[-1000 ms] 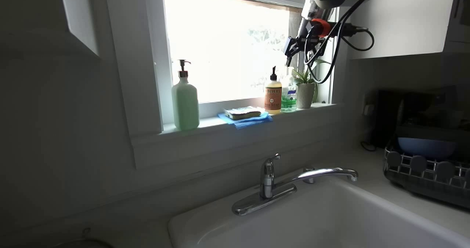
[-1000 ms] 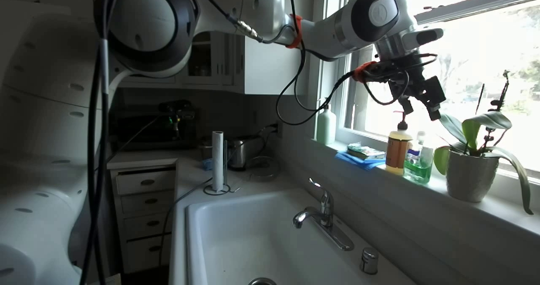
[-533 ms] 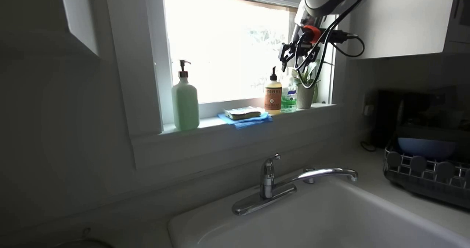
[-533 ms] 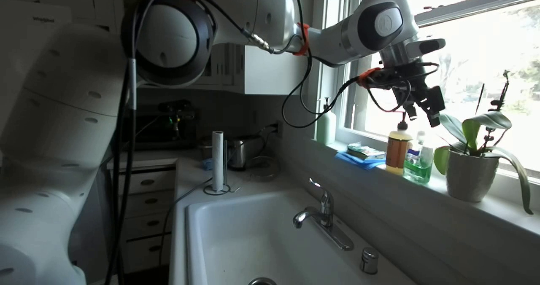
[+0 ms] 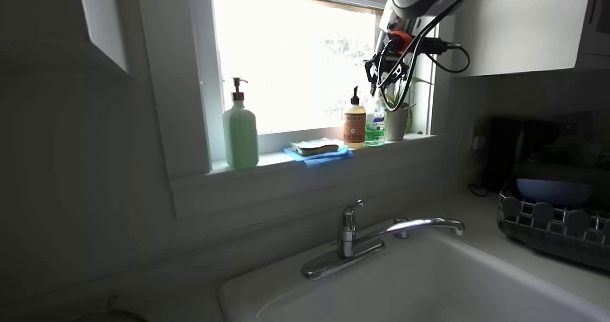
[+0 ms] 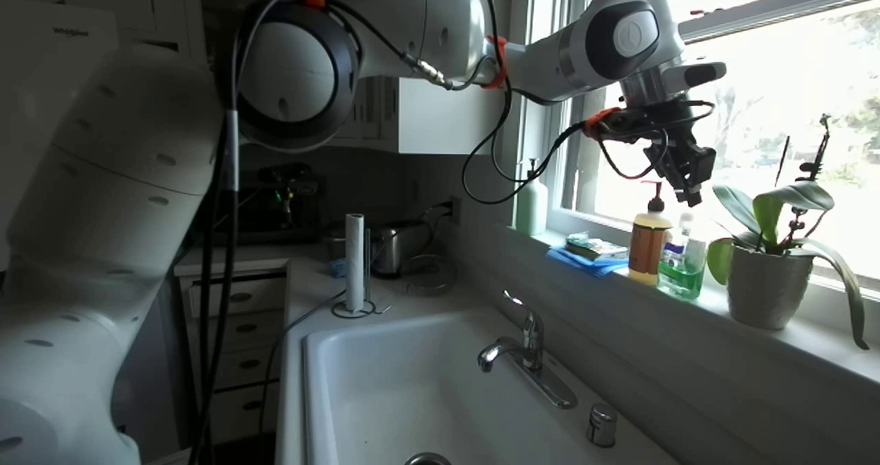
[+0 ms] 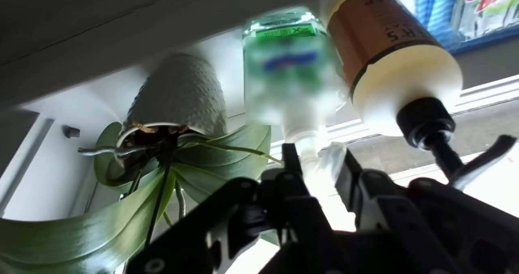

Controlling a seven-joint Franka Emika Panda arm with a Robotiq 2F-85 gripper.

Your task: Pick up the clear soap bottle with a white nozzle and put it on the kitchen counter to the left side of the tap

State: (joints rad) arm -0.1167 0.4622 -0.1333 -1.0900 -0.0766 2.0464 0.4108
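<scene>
The clear soap bottle (image 5: 375,131) stands upright on the window sill, green liquid in its lower part. Its white nozzle, washed out by window glare, shows in the wrist view below the blurred label of the bottle (image 7: 290,67). My gripper (image 7: 318,156) comes down from above, its fingers drawn close together on either side of that nozzle; the pale nozzle fills most of the gap. In an exterior view the gripper (image 6: 689,198) sits right at the bottle's top. The chrome tap (image 6: 531,341) rises behind the sink, below the sill. Pale kitchen counter (image 6: 309,279) surrounds the basin.
Close beside the clear bottle stand an amber soap bottle (image 5: 354,126) and a potted orchid (image 6: 768,286). Farther along the sill are a sponge pack on a blue cloth (image 5: 318,153) and a pale-green bottle (image 5: 241,136). A dish rack (image 5: 553,226) stands past the white sink (image 6: 412,369).
My gripper has moved down slightly toward the nozzle, and its fingers, wide apart a second ago, have come together around it. The bottle still stands where it was on the sill.
</scene>
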